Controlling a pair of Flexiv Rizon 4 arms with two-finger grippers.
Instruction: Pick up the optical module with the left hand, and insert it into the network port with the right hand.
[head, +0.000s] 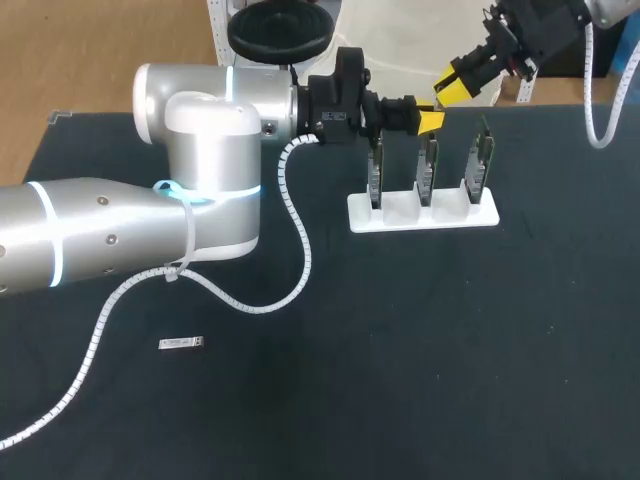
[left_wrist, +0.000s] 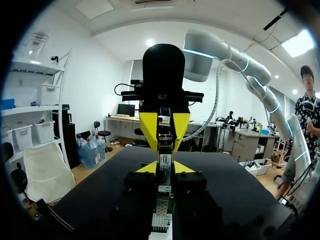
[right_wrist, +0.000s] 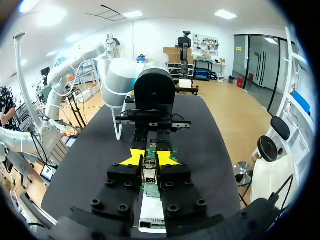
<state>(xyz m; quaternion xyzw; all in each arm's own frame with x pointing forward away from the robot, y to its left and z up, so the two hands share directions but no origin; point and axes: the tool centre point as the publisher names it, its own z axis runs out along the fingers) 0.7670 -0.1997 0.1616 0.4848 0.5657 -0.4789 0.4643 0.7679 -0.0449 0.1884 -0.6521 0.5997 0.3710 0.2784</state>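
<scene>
Left claw (left_wrist: 166, 167): nearly closed. The slim gap that remains is filled by a narrow, silver, labelled piece that I take for the optical module (left_wrist: 165, 159). Both yellow tips sit against its sides, so I read it as gripped.
Module's axis: it stands upright between the tips, across the left claw's own line.
Right claw (right_wrist: 150, 158): nose to nose with the left one, right at the module's upper end and angled down from above. It has a grip too.
Nearer arm: both are at the module, the left on the lower end and the right at the upper end. The handover looks to me like the step in hand.
Under the claws: three upright circuit boards (head: 428, 170) stand in a white rack (head: 455, 218), the middle one just beneath the meeting tips. I cannot make out the port's mouth.
Next move, my guess: the module already stands roughly along the boards' upright line, so the right claw would not have to turn it end-down before pushing.
Farthest: a second optical module (head: 182, 343) lies flat on the table, well behind the left claw and apart from everything else.
</scene>
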